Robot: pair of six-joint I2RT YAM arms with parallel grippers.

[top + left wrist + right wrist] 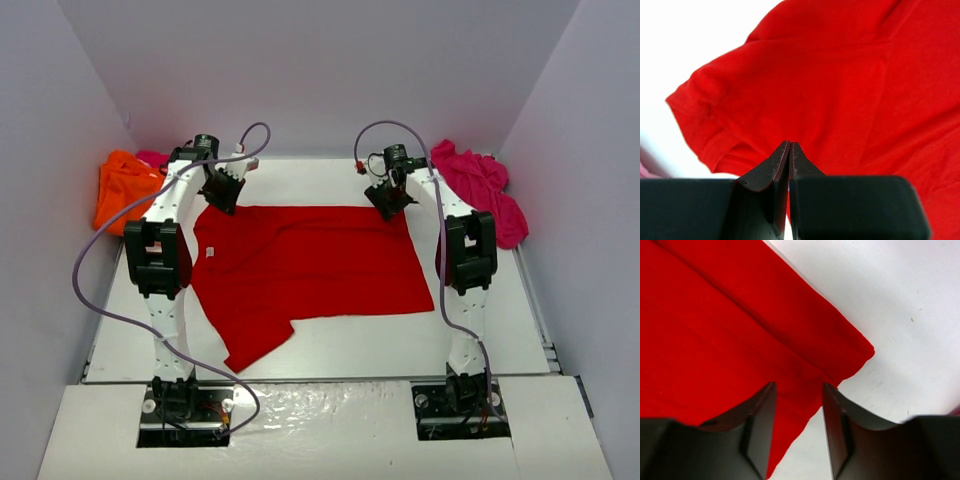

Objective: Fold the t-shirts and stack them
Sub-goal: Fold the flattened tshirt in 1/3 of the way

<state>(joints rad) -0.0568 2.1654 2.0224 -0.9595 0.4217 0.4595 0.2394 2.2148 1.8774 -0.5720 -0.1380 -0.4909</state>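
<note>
Red t-shirt (318, 265) lies spread at the ctr of the counter (500, 335), mostly flat. Collar end is to the robot's left, hem to its right. One sleeve (250, 345) sticks out toward the near edge; the other sits at the far-left corner. Left fingers (771, 172) are closed tip to tip just over that far sleeve area; can't tell if any cloth is pinched btw them. Right fingers (761, 410) stand apart, straddling the far-right hem corner (857, 352), nothing gripped.

Step in hand looks like taking both far corners to carry the far edge over to the near one. To do it well:
- Right side should go down till both tips bracket the cloth edge, then close a bit inside the corner, not on the very tip.
- Left prob. has to reopen & bite the shoulder if it has no cloth.
- Lift both evenly, keeping the edge taut & low so the body doesn't drag.
- The near sleeve likely wants tucking in, or the fold comes out lumpy.

Around: orange t-shirt (122, 192) is bunched far-left beside the left arm, and magenta t-shirt (485, 188) is heaped far-right, close by the right arm. Both lie apart from the red one. Risks: the right arm could brush the magenta heap on the swing back, and the purple cable (85, 270) looping by the left arm could snag.
</note>
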